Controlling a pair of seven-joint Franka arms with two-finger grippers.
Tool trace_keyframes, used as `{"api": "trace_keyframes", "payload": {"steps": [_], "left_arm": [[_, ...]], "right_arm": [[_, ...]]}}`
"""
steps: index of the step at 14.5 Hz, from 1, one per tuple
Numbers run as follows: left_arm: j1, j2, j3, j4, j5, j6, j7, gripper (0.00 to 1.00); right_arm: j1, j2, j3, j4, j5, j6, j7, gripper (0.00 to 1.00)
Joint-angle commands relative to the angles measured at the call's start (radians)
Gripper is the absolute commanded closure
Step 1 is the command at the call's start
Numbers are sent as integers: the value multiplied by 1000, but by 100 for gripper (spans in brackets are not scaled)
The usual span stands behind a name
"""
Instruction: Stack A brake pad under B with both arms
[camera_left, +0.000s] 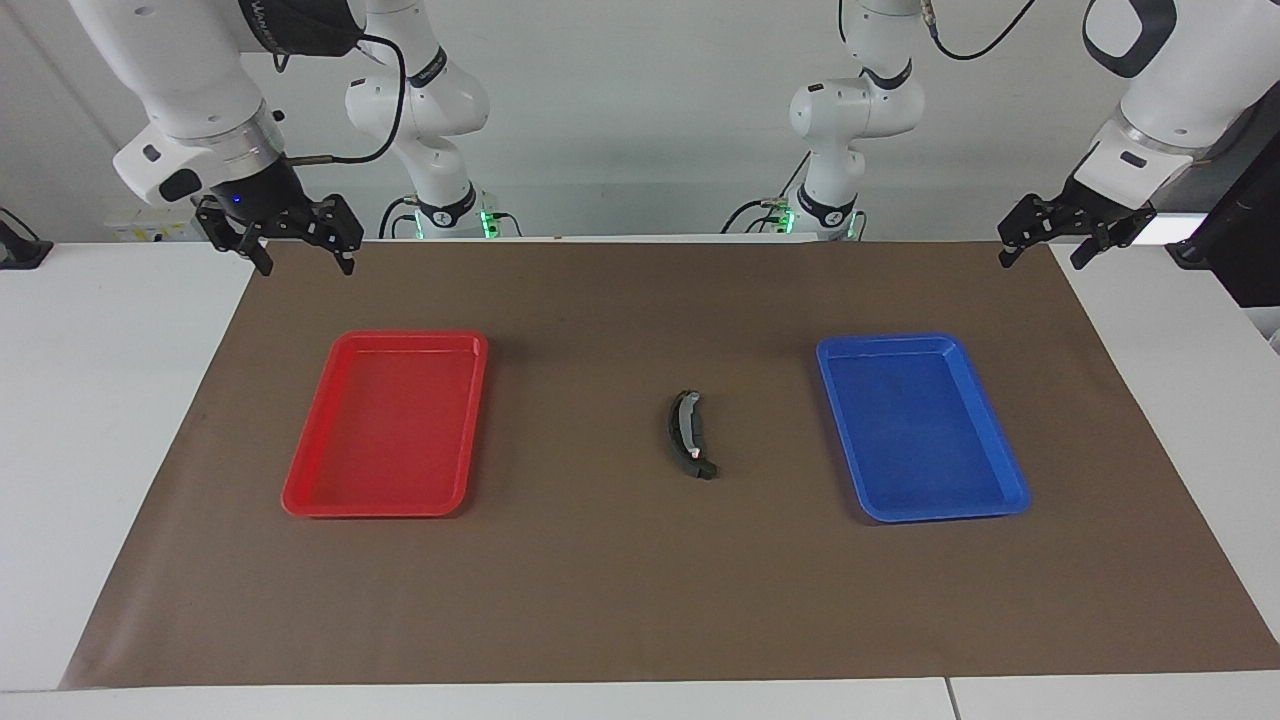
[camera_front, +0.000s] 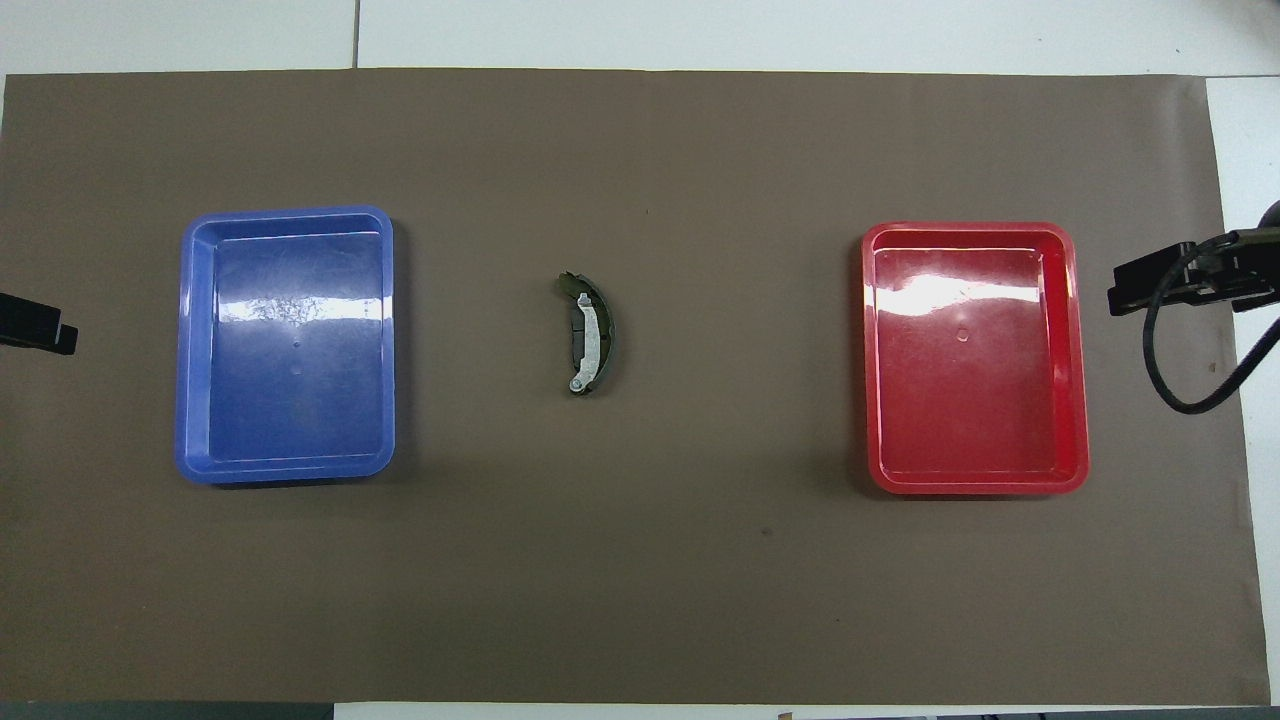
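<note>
Trays flank the stack: red tray (camera_left: 385, 425) lies under and forward of the right gripper (camera_left: 300, 250), whose fingers are spread. B (camera_left: 688, 432) lies on the A brake pad (camera_front: 577, 325) mid-mat. Blue tray (camera_left: 920, 425) sits nearest the left gripper (camera_left: 1045, 245), fingers spread, empty.

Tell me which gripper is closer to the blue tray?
Left. The left gripper hangs up by the blue tray; the right gripper hangs by the red tray, much farther off.
</note>
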Motion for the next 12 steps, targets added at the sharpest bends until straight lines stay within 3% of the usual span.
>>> {"api": "trace_keyframes", "payload": {"steps": [1,12], "left_arm": [[11,-11,-6,-3,3,-11,-4,1],[10,-11,-6,-3,3,-11,-4,1]], "right_arm": [[-12,-2,12,-7,-14,10,-17,0],[-14,-10,13,-7,-11,-10,-18,0]]}}
